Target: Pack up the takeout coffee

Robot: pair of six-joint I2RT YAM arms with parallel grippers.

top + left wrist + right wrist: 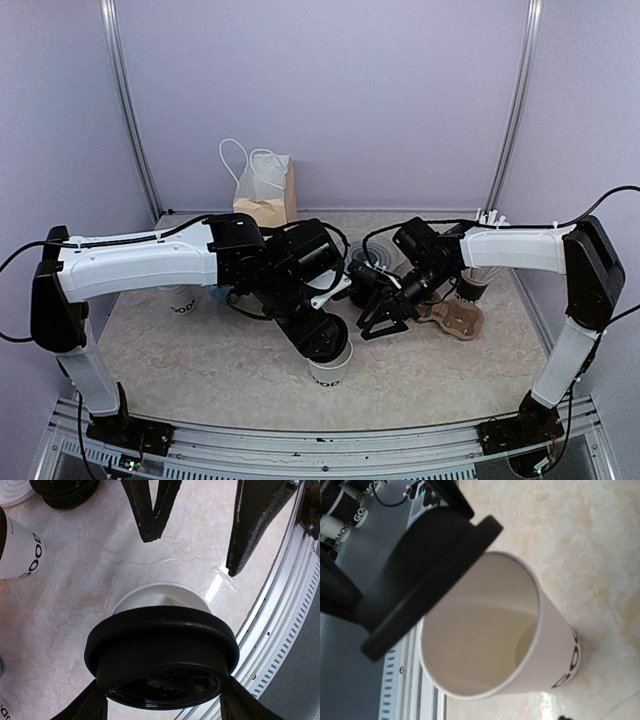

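Observation:
The white paper cup [331,373] stands upright and open near the table's front edge. It also shows in the left wrist view [159,594] and the right wrist view [520,645]. My left gripper [325,347] is shut on the round black lid [160,650] and holds it tilted just over the cup's mouth, not seated. In the right wrist view the lid [425,572] covers the rim's far side. My right gripper [385,315] is open and empty, just right of the cup. Its fingers [150,515] show spread in the left wrist view.
A paper bag [266,196] with white handles stands at the back. A cardboard cup carrier [455,320] lies under the right arm. A stack of black lids [365,268] sits mid-table. Other lettered white cups [181,300] stand at the left. The metal front rail [285,630] is close by.

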